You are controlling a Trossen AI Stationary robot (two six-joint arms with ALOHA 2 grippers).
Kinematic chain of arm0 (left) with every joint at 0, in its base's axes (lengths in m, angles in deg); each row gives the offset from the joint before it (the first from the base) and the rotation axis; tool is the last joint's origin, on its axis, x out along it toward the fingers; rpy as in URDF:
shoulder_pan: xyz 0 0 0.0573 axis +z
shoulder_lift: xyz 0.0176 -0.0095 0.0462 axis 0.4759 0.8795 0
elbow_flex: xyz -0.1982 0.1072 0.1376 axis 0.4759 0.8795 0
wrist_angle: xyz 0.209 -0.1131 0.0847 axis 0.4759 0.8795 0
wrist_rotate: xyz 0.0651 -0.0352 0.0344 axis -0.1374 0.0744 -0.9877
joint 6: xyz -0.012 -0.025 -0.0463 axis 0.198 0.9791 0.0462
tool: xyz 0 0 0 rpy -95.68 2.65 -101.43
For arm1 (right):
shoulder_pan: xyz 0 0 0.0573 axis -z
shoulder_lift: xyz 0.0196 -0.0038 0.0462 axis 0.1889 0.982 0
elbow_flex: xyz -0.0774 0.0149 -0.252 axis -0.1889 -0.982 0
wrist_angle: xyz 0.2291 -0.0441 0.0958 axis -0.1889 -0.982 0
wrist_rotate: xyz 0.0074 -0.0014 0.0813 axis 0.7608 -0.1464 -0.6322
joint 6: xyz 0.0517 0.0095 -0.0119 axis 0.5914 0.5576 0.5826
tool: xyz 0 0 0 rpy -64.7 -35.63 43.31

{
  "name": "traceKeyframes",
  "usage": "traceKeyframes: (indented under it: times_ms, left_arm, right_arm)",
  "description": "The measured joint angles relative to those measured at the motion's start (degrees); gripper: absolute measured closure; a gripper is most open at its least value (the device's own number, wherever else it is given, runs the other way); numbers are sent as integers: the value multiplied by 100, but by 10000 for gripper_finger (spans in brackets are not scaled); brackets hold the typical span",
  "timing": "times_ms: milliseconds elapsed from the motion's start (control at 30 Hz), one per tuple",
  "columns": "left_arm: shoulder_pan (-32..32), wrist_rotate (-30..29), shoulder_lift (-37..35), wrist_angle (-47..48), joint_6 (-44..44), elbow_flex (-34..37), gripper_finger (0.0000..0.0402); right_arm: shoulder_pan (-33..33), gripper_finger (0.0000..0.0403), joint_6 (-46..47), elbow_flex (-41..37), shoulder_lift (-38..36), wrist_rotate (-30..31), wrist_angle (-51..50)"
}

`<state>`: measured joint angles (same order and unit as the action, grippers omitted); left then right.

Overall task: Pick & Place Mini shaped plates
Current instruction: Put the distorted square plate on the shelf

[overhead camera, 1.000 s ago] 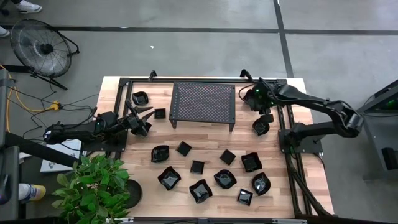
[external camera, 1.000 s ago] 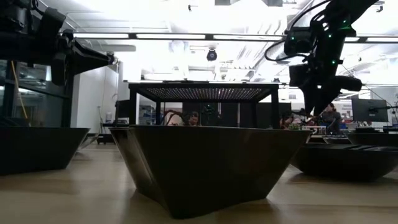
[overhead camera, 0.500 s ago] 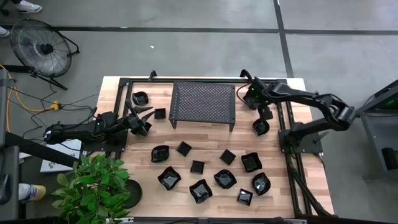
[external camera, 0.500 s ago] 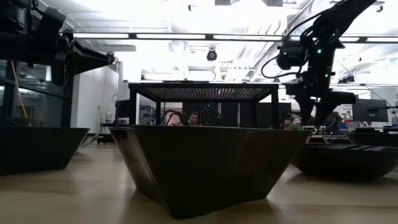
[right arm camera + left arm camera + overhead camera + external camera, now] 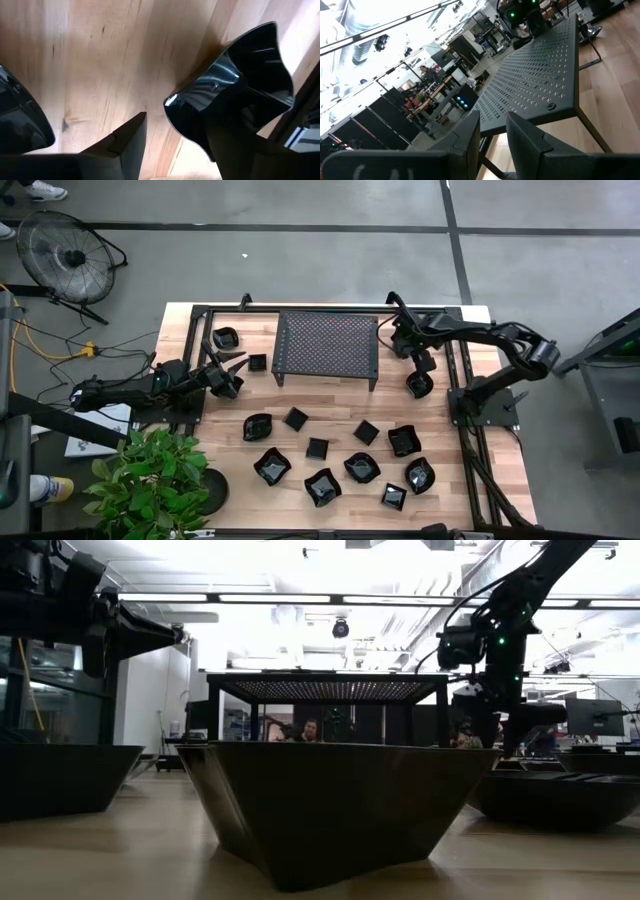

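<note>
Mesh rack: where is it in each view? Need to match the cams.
High: mesh rack sits at the table's far middle.
Low: mid-picture, behind the near dish.
Left wrist: fills the middle.
Right wrist: not in it.
Shared landmark: the right arm, by the rack's right end.
</note>
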<state>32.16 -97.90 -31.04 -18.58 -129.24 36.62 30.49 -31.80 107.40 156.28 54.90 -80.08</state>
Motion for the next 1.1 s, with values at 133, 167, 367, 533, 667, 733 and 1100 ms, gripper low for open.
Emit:
traceKeyframes:
  times_ms: [133, 167, 367, 533, 667, 733, 1100]
  left_arm:
    - [-1, 0, 0, 2, 1, 0, 309]
    - [-2, 0, 0, 1, 0, 0, 309]
    - [-1, 0, 0, 2, 1, 0, 309]
    - [-2, 0, 0, 1, 1, 0, 309]
    - [-1, 0, 0, 2, 0, 0, 309]
    - [0, 0, 0, 1, 1, 0, 309]
    - [-1, 0, 0, 0, 0, 0, 309]
  right_arm:
    - [12, 222, 0, 0, 36, -7, 41]
    - [20, 227, 0, 0, 38, -9, 48]
    - [27, 271, 0, 0, 38, 29, 60]
    - [27, 302, -42, 0, 38, -19, 55]
    - [27, 314, -62, 0, 38, -54, 56]
    - [27, 315, -104, 0, 38, -53, 55]
    - [27, 309, -217, 0, 38, -117, 64]
